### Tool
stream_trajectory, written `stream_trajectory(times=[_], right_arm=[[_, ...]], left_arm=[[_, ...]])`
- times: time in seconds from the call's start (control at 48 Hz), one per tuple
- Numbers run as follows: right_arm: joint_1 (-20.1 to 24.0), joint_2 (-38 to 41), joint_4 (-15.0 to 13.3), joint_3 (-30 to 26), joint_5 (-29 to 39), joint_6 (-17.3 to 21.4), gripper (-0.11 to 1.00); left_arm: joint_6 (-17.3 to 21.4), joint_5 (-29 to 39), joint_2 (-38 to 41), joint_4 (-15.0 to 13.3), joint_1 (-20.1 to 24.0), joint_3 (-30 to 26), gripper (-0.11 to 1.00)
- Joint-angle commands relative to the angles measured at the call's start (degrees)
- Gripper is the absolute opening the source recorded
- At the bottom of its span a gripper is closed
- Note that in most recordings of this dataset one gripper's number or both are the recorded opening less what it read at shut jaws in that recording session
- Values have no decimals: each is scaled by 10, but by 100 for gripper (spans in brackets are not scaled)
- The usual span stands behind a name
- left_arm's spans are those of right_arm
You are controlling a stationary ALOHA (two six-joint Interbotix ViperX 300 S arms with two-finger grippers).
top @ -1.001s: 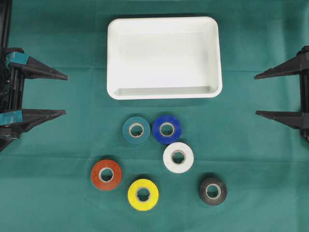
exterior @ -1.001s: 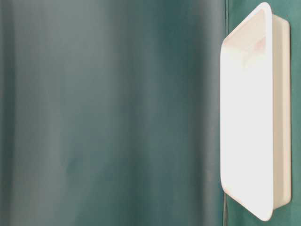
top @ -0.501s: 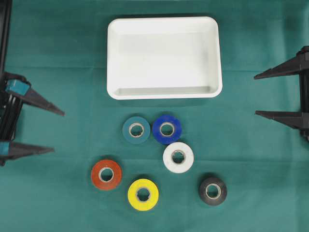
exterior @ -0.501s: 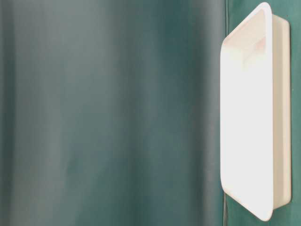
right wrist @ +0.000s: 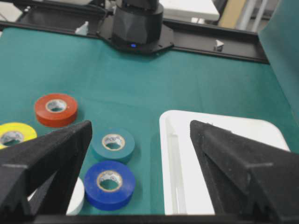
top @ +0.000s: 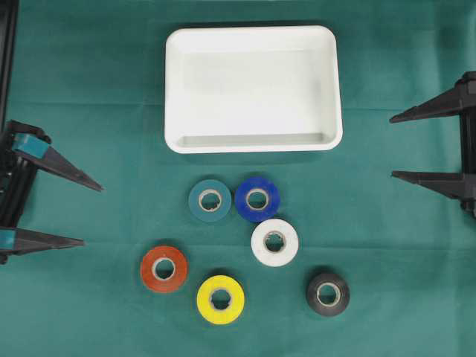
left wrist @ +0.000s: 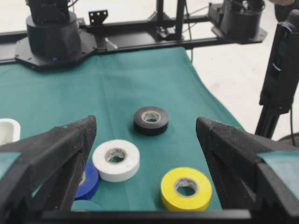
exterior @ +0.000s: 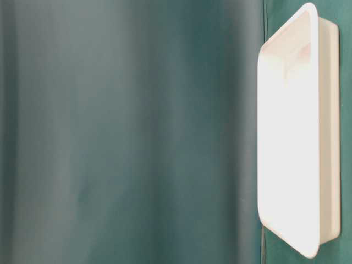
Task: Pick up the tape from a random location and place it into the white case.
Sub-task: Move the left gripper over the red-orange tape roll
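Six rolls lie in a loose cluster below the white case (top: 253, 88), with bare cloth (top: 97, 89) all round. The teal roll (top: 210, 200) and blue roll (top: 257, 198) touch, and the white roll (top: 274, 242) sits just beside the blue, so little room lies between those three. The red roll (top: 163, 268), yellow roll (top: 220, 299) and black roll (top: 328, 294) stand apart, open on every side. Nothing lies in the case

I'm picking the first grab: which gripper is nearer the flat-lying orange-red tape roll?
Left. The left gripper is open at the table's left edge, up-left of the orange-red tape roll; the right gripper is open at the far right edge.
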Motion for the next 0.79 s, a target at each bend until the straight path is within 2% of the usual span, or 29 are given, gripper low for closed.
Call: stream_trajectory(times=[0.0, 0.271, 0.459, 0.605, 0.772], right_arm=[[-1, 4, 2, -17, -4, 0, 90], [-2, 4, 2, -17, -4, 0, 90], [-1, 4, 2, -17, -3, 0, 90], [-2, 4, 2, -17, -3, 0, 90], [-2, 4, 2, -18, -3, 1, 90]], left_arm=[[0, -8, 32, 1, -4, -27, 100], [4, -4, 121, 1, -9, -86, 100], [4, 12, 145, 1, -8, -101, 100], [3, 54, 145, 1, -9, -106, 100], [1, 135, 159, 1, -8, -136, 100]])
